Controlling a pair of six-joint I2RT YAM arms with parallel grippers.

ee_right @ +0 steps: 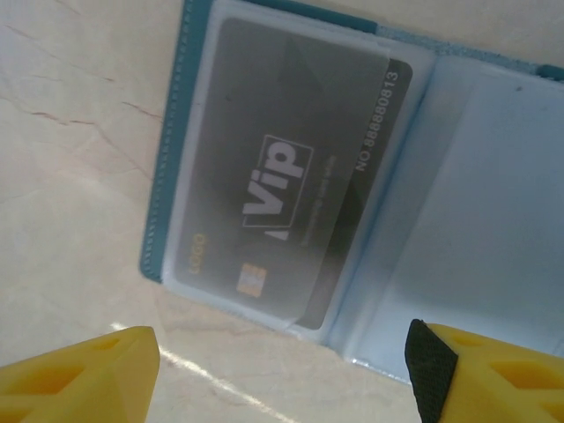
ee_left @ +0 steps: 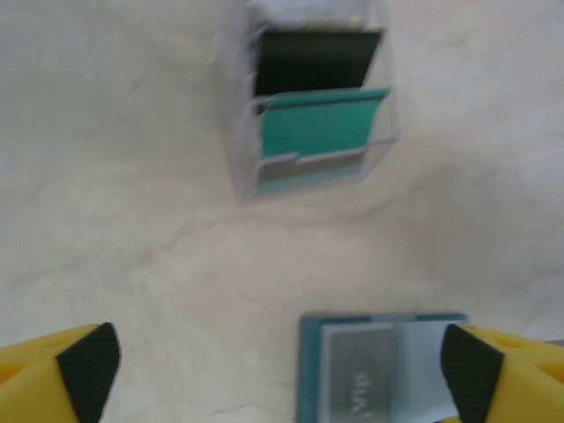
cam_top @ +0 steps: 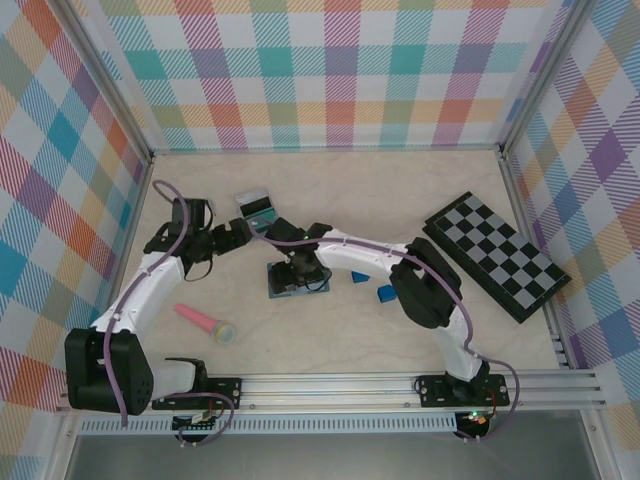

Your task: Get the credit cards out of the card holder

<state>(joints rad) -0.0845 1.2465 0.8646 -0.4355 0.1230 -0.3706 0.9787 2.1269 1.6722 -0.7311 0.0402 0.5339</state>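
Card holder (ee_right: 480, 194) open, grey card (ee_right: 291, 167) inside

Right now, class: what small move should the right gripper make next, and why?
Probably lower the right gripper onto the near edge of the grey VIP card. The card sits in a pocket of the open holder, and the open jaws hover by that edge, holding nothing.
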